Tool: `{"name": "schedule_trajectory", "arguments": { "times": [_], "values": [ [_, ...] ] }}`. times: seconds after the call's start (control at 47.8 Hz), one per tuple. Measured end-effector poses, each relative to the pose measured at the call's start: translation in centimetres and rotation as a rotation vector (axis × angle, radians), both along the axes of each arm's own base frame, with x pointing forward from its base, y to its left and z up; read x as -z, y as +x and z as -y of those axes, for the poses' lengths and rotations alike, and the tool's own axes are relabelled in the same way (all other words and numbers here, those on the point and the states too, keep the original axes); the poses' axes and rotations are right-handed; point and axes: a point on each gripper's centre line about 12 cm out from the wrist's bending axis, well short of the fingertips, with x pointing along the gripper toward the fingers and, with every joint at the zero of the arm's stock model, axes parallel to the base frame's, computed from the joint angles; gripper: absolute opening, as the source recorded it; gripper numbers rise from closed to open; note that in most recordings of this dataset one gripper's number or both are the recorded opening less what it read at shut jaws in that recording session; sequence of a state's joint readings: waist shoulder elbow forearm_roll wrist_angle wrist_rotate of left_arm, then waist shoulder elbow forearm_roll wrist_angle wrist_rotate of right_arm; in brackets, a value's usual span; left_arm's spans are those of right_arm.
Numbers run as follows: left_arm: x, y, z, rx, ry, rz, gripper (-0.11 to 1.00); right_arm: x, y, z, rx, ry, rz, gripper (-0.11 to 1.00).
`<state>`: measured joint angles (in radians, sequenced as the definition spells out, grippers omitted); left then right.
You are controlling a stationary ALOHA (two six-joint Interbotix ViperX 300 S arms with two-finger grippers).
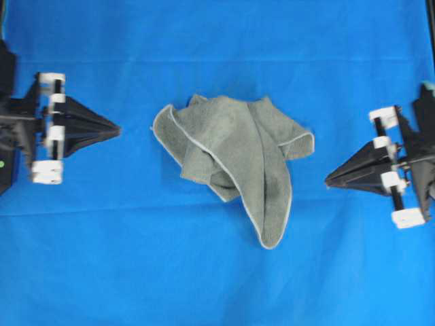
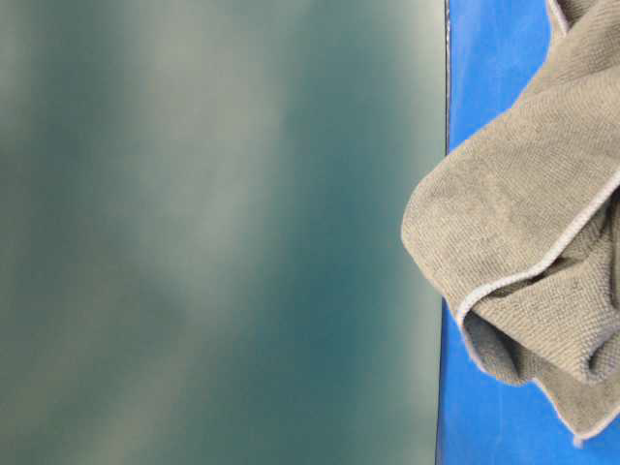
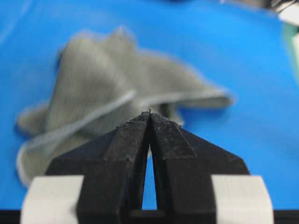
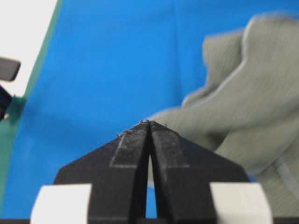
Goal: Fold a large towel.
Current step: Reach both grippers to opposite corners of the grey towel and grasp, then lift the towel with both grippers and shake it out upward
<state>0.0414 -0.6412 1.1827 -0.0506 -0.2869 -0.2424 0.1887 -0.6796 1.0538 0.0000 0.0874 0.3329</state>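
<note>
The towel [image 1: 234, 159] lies crumpled in the middle of the blue sheet [image 1: 217, 41], bunched into loose folds rather than spread flat. Seen from overhead, its widest part sits toward the top, with one rounded flap reaching left and a shorter corner poking right, while a long narrow tongue hangs down toward the bottom of the view. A thin pale hem [image 1: 204, 149] curves across the folds and traces the outer edges. In the table-level view the towel [image 2: 528, 223] fills the right side, its fuzzy weave and stitched edge sharp against the sheet [image 2: 484, 68], and the rest of that view is a blurred dark green surface [image 2: 213, 232].

The left gripper [image 1: 117, 129] moves above the table to the left of the towel, near it but apart, its tips pointing toward the cloth. Its jaws are pressed together with nothing between them, as the left wrist view shows [image 3: 149, 113], with the towel [image 3: 107, 98] lying blurred beyond the tips.

The right gripper [image 1: 329, 182] moves above the table to the right of the towel, also near and not touching, aimed toward the cloth. Its jaws are likewise pressed together and hold nothing [image 4: 148, 122]; the towel [image 4: 247, 102] lies ahead and to the right in that view.
</note>
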Motion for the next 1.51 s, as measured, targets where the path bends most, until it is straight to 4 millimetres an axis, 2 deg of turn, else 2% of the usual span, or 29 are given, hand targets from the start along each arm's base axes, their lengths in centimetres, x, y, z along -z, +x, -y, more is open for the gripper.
{"name": "schedule_trajectory", "arguments": {
  "times": [0.042,0.167,0.188,0.293,0.377,0.46,0.628,0.963,1.088,1.13,1.214,1.297,1.381,1.423,1.507],
  "values": [
    [0.7,0.3,-0.2,-0.012,-0.014,-0.027,0.07,0.6,0.4,-0.4,0.002,0.025,-0.033,0.00],
    [4.0,1.3,-1.1,-0.055,-0.051,-0.151,0.42,2.2,1.6,-1.5,0.009,0.074,-0.122,0.02],
    [4.6,1.6,-1.3,-0.065,-0.057,-0.177,0.51,2.6,1.9,-1.7,0.012,0.078,-0.141,0.04],
    [6.4,2.5,-2.0,-0.093,-0.073,-0.247,0.78,4.4,3.9,-2.5,0.032,0.097,-0.238,0.31],
    [7.6,3.3,-2.6,-0.114,-0.079,-0.293,0.85,6.0,5.5,-3.2,0.043,0.091,-0.323,0.54],
    [8.8,3.9,-3.5,-0.140,-0.086,-0.331,0.84,7.3,7.0,-3.9,0.053,0.080,-0.409,0.63],
    [10.4,5.1,-4.8,-0.179,-0.096,-0.370,0.83,8.9,9.4,-5.2,0.071,0.064,-0.541,0.59],
    [13.8,7.0,-5.6,-0.193,-0.103,-0.440,0.83,12.1,11.5,-6.0,0.139,0.085,-0.663,0.60],
    [14.5,7.7,-5.7,-0.198,-0.109,-0.447,0.79,13.6,11.9,-6.2,0.168,0.103,-0.689,0.59],
    [14.6,7.8,-5.8,-0.200,-0.110,-0.451,0.74,13.7,12.1,-6.1,0.180,0.112,-0.690,0.58],
    [14.7,7.9,-6.0,-0.206,-0.114,-0.463,0.56,13.9,12.2,-6.0,0.194,0.120,-0.693,0.53],
    [14.8,7.9,-6.1,-0.207,-0.118,-0.481,0.30,14.0,12.3,-5.7,0.194,0.108,-0.694,0.35],
    [15.0,7.7,-6.0,-0.207,-0.124,-0.508,0.07,14.1,12.4,-5.5,0.194,0.100,-0.691,0.10],
    [14.9,7.8,-6.0,-0.206,-0.124,-0.513,0.01,14.1,12.3,-5.5,0.191,0.097,-0.691,0.01],
    [14.9,7.7,-6.0,-0.205,-0.126,-0.528,0.01,14.0,12.2,-5.5,0.192,0.096,-0.691,0.01]
  ]
}}
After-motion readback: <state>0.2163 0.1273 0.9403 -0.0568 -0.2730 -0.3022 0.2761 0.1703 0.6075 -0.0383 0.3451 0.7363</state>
